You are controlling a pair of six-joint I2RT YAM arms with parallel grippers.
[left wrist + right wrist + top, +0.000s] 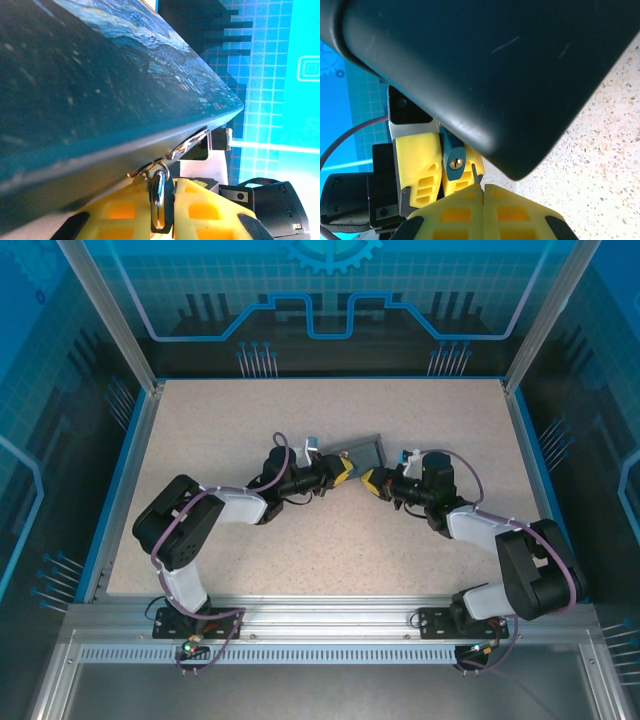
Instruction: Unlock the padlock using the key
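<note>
Now, left pincer point(161, 196): clenched on padlock point(453, 157) at box point(495, 75) edge
Right pincer point(483, 195): clenched on key point(476, 176), just beside padlock

Overhead wide — wrists close, sharing padlock point(452, 159).

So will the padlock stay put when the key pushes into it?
Probably rigid and dense for its size: the padlock looks like a solid blue body with a metal loop. Hanging from the box, it would likely swing if nudged, but the left gripper pinches it, which should steady it.
</note>
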